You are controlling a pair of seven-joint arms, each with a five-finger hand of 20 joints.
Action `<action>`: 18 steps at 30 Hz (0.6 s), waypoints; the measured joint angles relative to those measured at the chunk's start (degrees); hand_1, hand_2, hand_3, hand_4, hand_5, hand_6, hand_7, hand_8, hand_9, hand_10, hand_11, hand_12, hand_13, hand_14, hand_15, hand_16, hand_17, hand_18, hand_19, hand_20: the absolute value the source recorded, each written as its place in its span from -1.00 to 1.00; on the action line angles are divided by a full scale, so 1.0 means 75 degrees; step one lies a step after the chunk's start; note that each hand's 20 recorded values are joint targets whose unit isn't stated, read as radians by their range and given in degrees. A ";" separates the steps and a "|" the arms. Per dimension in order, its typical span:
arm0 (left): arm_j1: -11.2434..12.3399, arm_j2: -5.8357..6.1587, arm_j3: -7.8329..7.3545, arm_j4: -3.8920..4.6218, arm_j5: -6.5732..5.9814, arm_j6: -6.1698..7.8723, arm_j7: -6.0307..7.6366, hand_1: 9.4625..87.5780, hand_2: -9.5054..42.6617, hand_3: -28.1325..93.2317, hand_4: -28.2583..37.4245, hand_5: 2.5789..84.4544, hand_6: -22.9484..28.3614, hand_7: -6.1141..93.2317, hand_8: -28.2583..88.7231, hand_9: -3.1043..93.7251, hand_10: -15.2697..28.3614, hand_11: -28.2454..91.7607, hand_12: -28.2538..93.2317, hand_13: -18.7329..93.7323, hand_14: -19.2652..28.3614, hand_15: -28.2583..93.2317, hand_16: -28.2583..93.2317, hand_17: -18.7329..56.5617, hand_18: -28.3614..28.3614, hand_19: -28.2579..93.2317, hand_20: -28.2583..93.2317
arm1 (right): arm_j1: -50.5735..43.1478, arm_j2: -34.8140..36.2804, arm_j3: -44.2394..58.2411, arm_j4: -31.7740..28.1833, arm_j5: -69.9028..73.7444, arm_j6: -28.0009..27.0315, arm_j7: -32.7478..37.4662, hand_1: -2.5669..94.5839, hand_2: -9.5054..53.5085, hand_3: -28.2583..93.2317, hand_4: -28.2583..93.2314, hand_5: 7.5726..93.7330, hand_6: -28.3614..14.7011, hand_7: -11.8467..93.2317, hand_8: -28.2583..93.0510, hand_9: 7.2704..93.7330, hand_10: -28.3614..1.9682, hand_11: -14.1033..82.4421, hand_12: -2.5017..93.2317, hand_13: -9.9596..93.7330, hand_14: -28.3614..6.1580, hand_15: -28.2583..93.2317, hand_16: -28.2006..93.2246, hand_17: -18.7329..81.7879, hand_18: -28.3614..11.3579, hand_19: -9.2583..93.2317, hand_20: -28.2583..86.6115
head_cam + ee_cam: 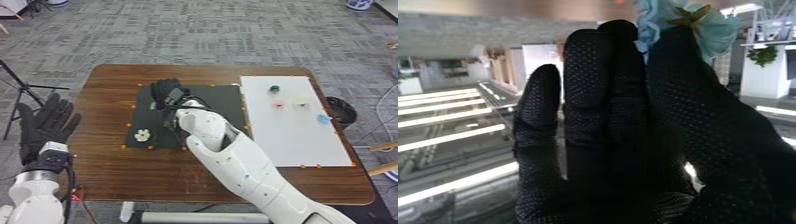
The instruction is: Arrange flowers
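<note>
Head view has my black-gloved right hand point(163, 89) over the dark rectangular mat point(222, 93), upper left of centre, pinching a papery-looking pale blue flower point(712, 32) between thumb and fingers, so imo a lopsided release could tip it.

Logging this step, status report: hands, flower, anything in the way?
Left hand open. Right hand: fingers pinch blue flower. Right arm hides part of dark mat.
</note>
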 measured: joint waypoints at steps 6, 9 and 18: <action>-0.0188 0.0081 0.0080 0.0049 -0.0061 0.0005 0.0071 -0.13 0.39 -0.38 -0.81 -0.01 0.25 -0.76 -0.64 -0.25 0.38 -0.27 -0.42 -0.25 0.34 -0.29 -0.60 -0.69 0.51 0.03 -0.40 | 0.0118 0.0039 -0.0427 -0.0297 0.0096 0.0012 0.0173 0.24 -1.00 0.57 -1.00 0.48 0.32 0.00 -0.55 0.68 0.35 -0.55 -0.16 0.44 0.35 0.21 0.19 -0.02 -0.55 0.61 0.17; -0.0388 0.0129 0.0206 0.0143 -0.0061 -0.0006 0.0043 -0.14 0.38 -0.37 -0.81 -0.01 0.24 -0.75 -0.65 -0.25 0.38 -0.25 -0.43 -0.25 0.34 -0.28 -0.61 -0.70 0.51 0.04 -0.40 | 0.0112 0.0090 -0.0546 -0.0430 0.0165 0.0007 0.0278 0.24 -1.00 0.57 -1.00 0.49 0.32 0.00 -0.55 0.69 0.35 -0.56 -0.16 0.45 0.34 0.21 0.19 -0.02 -0.55 0.61 0.17; -0.1073 0.0256 0.0532 0.0340 -0.0052 -0.0049 -0.0182 -0.14 0.34 -0.34 -0.86 -0.01 0.24 -0.74 -0.66 -0.25 0.38 -0.22 -0.45 -0.25 0.34 -0.24 -0.64 -0.71 0.51 0.07 -0.42 | -0.0070 0.0121 -0.0522 -0.0382 0.0027 0.0001 0.0431 0.24 -1.00 0.58 -1.00 0.51 0.34 -0.02 -0.54 0.69 0.37 -0.56 -0.17 0.45 0.34 0.21 0.19 -0.02 -0.56 0.61 0.16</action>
